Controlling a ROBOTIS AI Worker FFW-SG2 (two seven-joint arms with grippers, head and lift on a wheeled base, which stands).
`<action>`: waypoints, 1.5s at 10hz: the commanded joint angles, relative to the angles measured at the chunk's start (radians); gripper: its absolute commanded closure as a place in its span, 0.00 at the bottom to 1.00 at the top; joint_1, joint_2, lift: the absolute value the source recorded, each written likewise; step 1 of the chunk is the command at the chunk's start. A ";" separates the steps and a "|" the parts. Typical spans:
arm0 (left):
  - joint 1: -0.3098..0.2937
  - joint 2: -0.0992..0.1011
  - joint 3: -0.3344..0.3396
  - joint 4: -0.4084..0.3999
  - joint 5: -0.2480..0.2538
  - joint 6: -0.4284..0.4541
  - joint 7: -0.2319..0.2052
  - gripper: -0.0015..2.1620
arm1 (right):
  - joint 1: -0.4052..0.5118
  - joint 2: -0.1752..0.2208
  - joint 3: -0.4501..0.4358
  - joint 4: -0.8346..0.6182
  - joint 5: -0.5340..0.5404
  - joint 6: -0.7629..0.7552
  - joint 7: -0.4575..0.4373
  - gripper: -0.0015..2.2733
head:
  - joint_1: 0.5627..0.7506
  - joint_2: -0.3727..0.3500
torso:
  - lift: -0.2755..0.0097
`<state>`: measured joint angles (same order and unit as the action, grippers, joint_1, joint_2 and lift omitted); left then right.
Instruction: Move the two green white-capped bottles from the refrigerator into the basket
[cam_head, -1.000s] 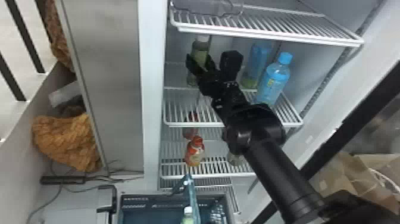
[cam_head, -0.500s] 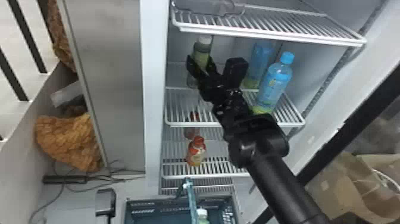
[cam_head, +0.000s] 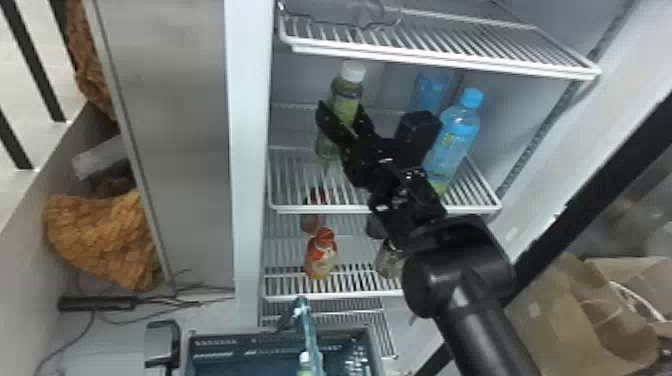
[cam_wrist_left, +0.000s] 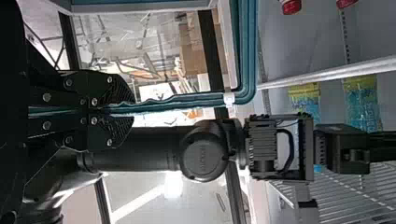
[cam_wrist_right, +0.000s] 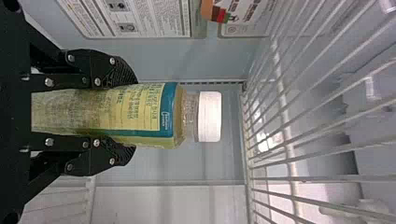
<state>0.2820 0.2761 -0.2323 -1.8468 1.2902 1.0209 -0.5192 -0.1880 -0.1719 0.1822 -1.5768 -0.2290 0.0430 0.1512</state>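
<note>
Sitting low at your far left is a crumpled orange-brown cloth (cam_head: 100, 240), with dark railing bars (cam_head: 30, 75) up behind it and a black strip with cables (cam_head: 95, 303) below. Next comes a grey metal panel (cam_head: 175, 100), then the pale front edge of the refrigerator (cam_head: 250, 150). At the bottom of your head view is the blue-grey basket (cam_head: 220, 336), its teal handle (cam_head: 307, 330) standing up over it. Your left gripper (cam_wrist_left: 112, 109) is closed narrow on that handle, one finger on each side, as the left wrist view shows. Down at the basket, just beside the handle, you have one green bottle with a white cap (cam_head: 304, 357). A little to the right, inside the refrigerator, a red-capped orange bottle (cam_head: 320, 255) stands on a lower wire shelf (cam_head: 285, 296). Above it, over the wider shelf (cam_head: 295, 209), is your other bottle, the green one in hand (cam_head: 346, 95), white cap upward. Your right gripper (cam_head: 342, 116) is holding it, a finger against either side of its body, below the neck; whether its base touches the wires, you can't tell. Farther right, partly behind your right arm, a blue bottle (cam_head: 457, 135) stands on that same shelf, with another blue bottle (cam_head: 431, 90) behind it. At your far right are brown paper bags (cam_head: 555, 300).
</note>
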 joint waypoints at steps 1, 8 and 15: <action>0.003 0.000 0.001 0.000 0.000 0.000 -0.001 0.54 | 0.050 -0.004 -0.029 -0.066 -0.002 0.018 0.008 0.39 | 0.70 0.18 | 0.95; 0.017 -0.005 0.013 0.000 0.002 -0.012 -0.002 0.54 | 0.392 -0.049 -0.075 -0.582 -0.108 0.210 0.047 0.39 | 0.70 0.16 | 0.95; 0.020 -0.003 0.015 0.000 0.002 -0.015 -0.004 0.54 | 0.667 -0.034 -0.168 -0.962 -0.166 0.543 0.067 0.39 | 0.70 0.15 | 0.95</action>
<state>0.2999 0.2718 -0.2175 -1.8471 1.2922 1.0064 -0.5231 0.4626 -0.2071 0.0245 -2.5145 -0.3946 0.5520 0.2172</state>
